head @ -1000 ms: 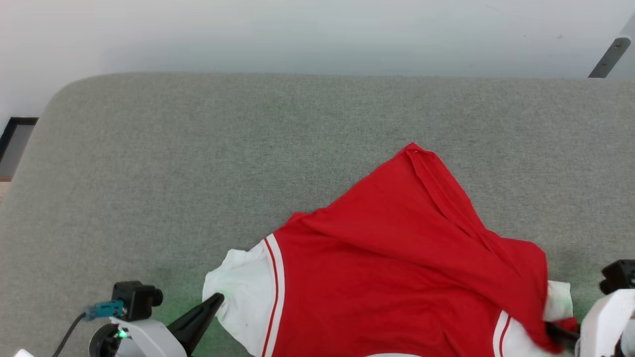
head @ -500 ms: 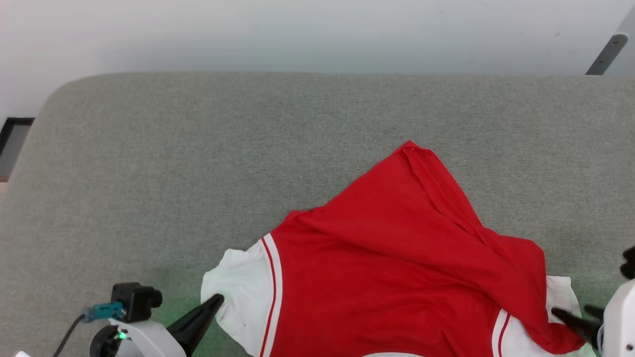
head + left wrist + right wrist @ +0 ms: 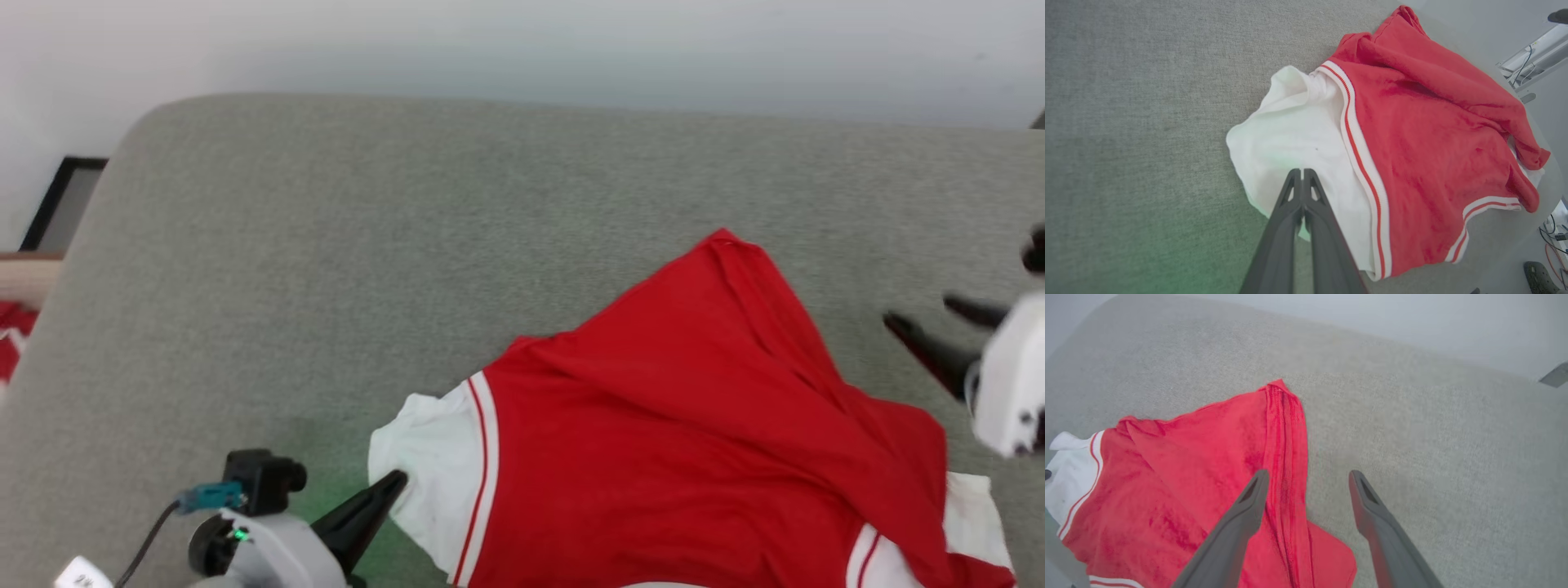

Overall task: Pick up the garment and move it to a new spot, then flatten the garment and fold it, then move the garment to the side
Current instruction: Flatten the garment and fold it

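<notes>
The garment (image 3: pixel 678 441) is a red T-shirt with white sleeves and red-and-white trim, lying crumpled on the grey cushion (image 3: pixel 343 269) at lower centre-right. One corner peaks upward and a folded red edge runs down its right side. My left gripper (image 3: pixel 398 480) is shut, its tips hovering above the white left sleeve (image 3: pixel 1294 139). My right gripper (image 3: pixel 921 312) hangs open above the cushion, just right of the garment's folded edge (image 3: pixel 1284 457), with nothing between its fingers (image 3: pixel 1249 502).
The cushion's rounded far-left corner meets a pale wall (image 3: pixel 522 41). A dark frame (image 3: pixel 61 204) and something red (image 3: pixel 12 339) sit beyond its left edge. Bare cushion stretches left of and behind the garment. Cables and metal parts (image 3: pixel 1531 57) lie past the cushion's edge.
My right gripper opened, let go of the garment's lower right corner, and rose away from it. The camera shifted. The left gripper stayed at the sleeve.
</notes>
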Tool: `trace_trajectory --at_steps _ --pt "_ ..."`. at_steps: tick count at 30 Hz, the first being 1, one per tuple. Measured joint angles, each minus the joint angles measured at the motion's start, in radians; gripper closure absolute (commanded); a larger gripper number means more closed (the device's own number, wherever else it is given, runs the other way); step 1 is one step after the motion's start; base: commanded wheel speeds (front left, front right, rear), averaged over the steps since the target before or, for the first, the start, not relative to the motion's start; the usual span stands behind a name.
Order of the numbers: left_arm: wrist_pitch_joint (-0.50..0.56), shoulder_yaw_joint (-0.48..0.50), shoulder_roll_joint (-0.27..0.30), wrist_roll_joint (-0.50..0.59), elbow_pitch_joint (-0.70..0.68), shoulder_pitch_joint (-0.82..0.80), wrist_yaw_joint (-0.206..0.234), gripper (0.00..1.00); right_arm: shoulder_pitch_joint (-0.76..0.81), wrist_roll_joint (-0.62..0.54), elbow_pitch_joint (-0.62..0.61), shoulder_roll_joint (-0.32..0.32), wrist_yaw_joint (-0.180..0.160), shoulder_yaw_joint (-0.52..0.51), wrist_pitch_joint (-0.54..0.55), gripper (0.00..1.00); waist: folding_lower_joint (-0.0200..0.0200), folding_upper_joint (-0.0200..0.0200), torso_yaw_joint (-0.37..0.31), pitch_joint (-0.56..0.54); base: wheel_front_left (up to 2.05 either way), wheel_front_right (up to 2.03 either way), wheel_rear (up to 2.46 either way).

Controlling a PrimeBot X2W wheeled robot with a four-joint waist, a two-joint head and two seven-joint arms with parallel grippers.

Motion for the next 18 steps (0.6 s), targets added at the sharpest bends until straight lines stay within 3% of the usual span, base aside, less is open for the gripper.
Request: trace_trajectory --at_steps 9,18 --pt "0.017 -0.025 -0.065 0.034 0.02 -0.077 -0.02 1.0 -0.322 0.003 0.288 -0.073 0.0 0.289 -0.175 0.0 0.0 0.0 0.08 0.047 0.0 0.0 0.0" --pt "0.021 -0.057 -0.123 0.045 0.053 -0.146 -0.03 1.0 -0.558 0.089 0.565 -0.109 0.0 0.548 -0.177 0.0 0.0 0.0 0.161 0.115 0.0 0.0 0.0"
